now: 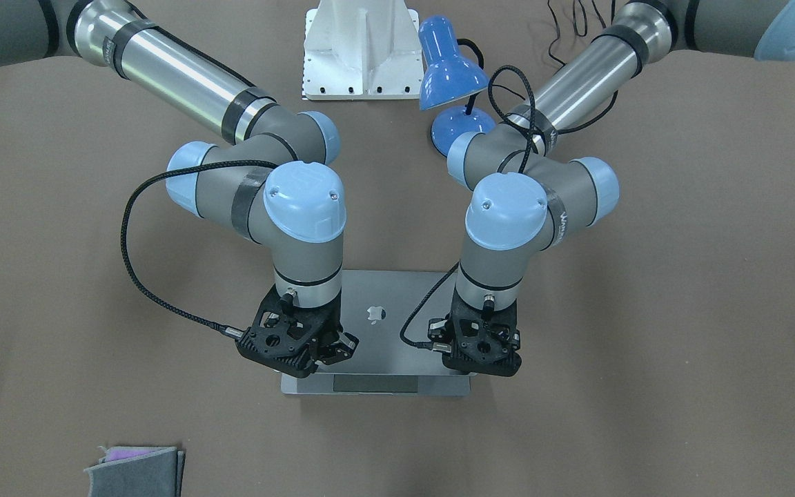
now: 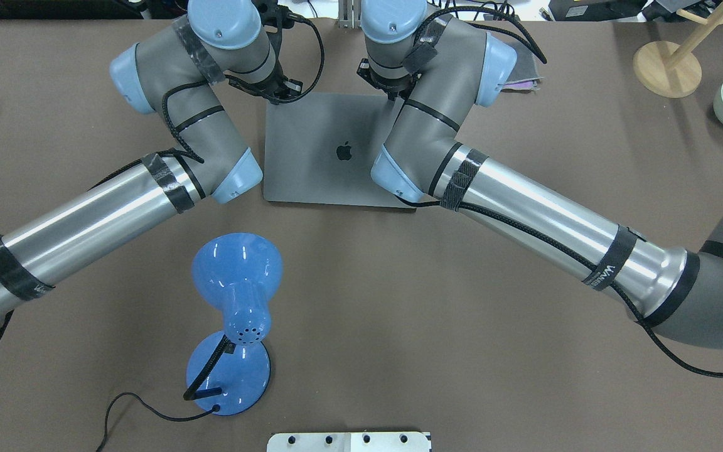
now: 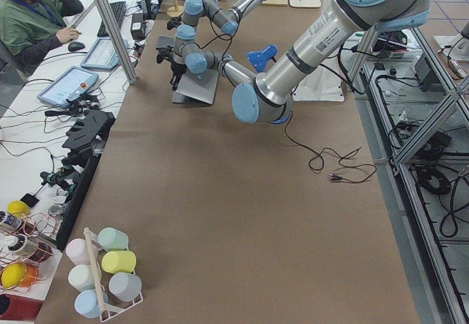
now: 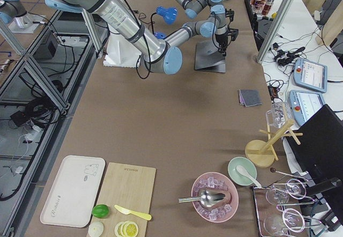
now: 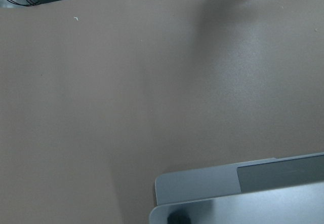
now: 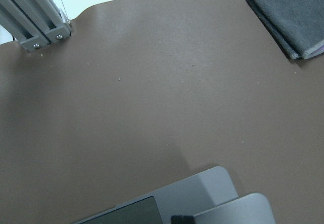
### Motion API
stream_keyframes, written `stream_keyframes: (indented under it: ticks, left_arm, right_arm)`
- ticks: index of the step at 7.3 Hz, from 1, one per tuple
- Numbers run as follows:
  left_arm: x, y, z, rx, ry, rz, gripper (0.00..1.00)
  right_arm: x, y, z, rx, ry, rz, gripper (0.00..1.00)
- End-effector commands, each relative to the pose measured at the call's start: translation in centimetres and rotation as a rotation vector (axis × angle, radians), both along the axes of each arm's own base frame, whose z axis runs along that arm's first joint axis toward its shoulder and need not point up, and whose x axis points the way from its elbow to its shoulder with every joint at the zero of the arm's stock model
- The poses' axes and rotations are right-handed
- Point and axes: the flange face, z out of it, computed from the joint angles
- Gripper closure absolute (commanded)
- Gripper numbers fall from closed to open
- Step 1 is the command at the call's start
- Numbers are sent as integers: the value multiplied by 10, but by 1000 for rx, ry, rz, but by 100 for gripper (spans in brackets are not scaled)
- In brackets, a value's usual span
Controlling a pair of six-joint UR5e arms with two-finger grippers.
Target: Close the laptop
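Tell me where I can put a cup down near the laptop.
Free: the table between laptop and pouch, and the wide patch beyond the left gripper. Crowded: behind the laptop, with both arms and the lamp.

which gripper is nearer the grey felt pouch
The right gripper, at the corner of the laptop on the front-facing view's left. The pouch lies on that same side; the left gripper is across the lid, farther away.
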Motion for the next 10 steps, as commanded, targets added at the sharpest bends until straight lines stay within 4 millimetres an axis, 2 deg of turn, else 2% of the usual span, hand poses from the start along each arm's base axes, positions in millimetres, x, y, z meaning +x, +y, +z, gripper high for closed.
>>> stream_keyframes:
  ticks: [1,3,5,7,10]
  left_arm:
    - [8,-11,15,19,-31,7,100]
    - [15,-18,23,4,-54,10,100]
    - [26,-22,39,22,-88,8,100]
    - [39,-14,42,26,-98,18,100]
    - [46,-10,41,30,-97,25,100]
  right_arm:
    - [-10,-10,12,3,3,-2,100]
    - [-25,-20,22,-9,15,-5,100]
    - [-35,-24,45,-5,15,-13,100]
    - [-38,-22,47,8,24,-34,100]
    - [-39,-22,47,8,24,-36,100]
